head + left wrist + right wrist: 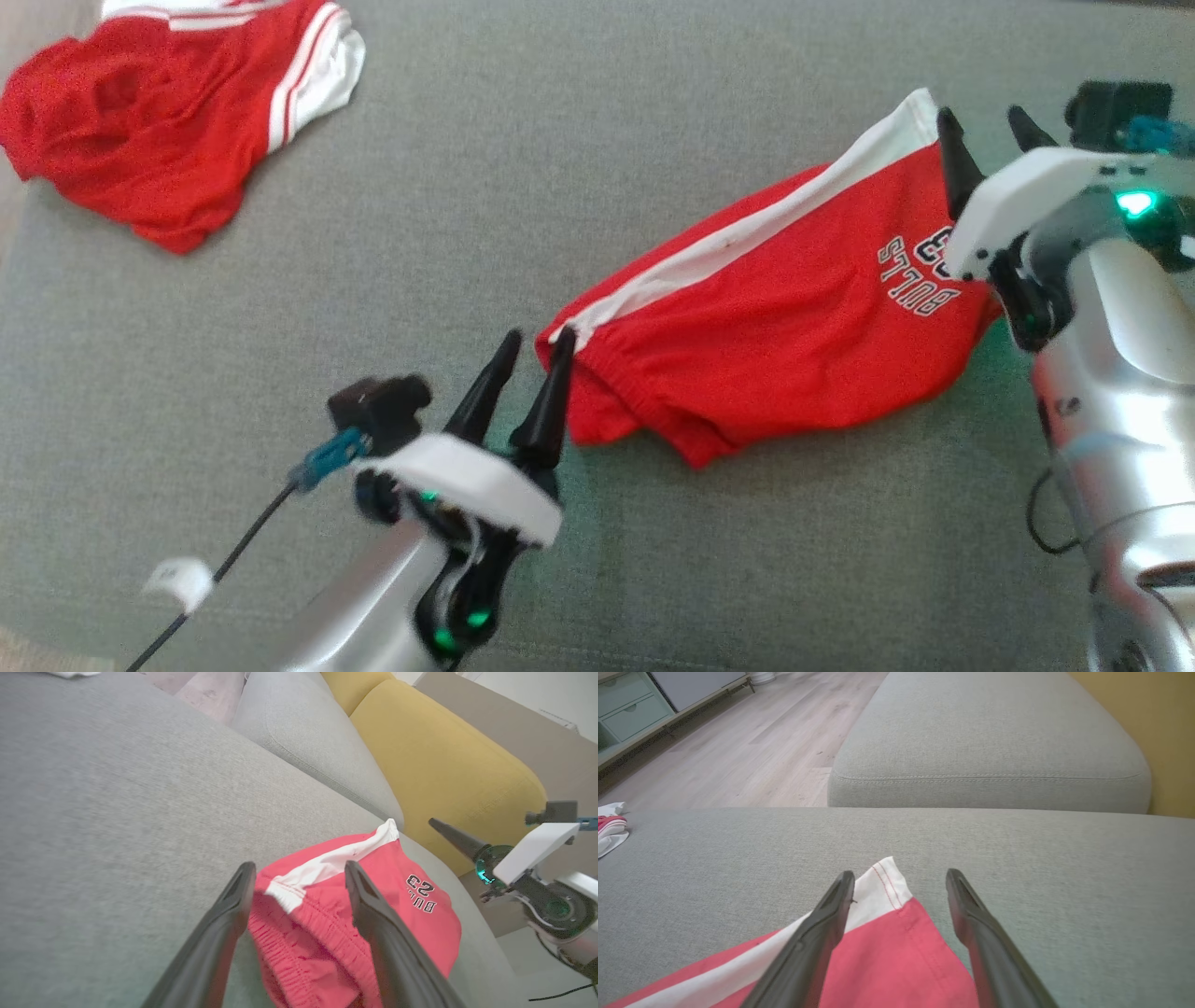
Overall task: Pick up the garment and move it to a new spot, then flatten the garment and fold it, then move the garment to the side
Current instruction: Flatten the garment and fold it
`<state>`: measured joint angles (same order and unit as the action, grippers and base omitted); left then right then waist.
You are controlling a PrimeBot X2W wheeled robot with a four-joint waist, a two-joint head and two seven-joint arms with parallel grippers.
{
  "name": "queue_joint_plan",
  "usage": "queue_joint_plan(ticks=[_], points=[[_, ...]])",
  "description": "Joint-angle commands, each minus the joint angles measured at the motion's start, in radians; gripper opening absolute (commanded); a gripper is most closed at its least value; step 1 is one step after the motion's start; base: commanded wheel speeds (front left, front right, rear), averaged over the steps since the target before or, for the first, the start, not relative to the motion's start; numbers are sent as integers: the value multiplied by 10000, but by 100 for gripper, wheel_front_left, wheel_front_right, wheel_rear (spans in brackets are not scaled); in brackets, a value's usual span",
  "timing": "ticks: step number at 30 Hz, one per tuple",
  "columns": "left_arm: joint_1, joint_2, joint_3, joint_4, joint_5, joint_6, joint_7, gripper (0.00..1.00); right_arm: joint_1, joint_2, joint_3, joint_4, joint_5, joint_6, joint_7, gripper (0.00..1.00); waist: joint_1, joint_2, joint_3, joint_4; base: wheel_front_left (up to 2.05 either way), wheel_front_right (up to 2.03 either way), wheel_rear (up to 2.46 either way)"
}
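Where the right wrist overlaps the shorts (print obscured), right hand and left hand gape empty.

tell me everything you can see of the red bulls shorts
The red shorts look thin and soft, with a white side stripe, gathered elastic waistband and "BULLS 23" print. They lie rumpled but spread on the grey cushion. The open left gripper straddles the waistband corner, the open right gripper the hem corner.
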<state>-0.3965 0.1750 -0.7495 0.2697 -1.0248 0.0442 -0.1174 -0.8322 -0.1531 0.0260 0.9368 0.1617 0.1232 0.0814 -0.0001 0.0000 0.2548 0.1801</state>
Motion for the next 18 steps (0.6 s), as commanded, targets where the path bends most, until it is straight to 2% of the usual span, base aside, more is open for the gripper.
queue_joint_plan(ticks=[1,9,18], points=[[90,436,225,-510,182,148,-140,100,-32,-144,258,-173,178,75,-131,100,1,0,-319,-22,0,0,0],[1062,1634,289,-1956,838,1060,-356,100,562,-913,831,259,927,75,382,100,1,0,-767,185,0,0,0],[1476,2390,655,-2790,1351,1949,-651,100,1121,-1604,1436,636,2042,75,1857,100,1,0,-616,604,0,0,0]])
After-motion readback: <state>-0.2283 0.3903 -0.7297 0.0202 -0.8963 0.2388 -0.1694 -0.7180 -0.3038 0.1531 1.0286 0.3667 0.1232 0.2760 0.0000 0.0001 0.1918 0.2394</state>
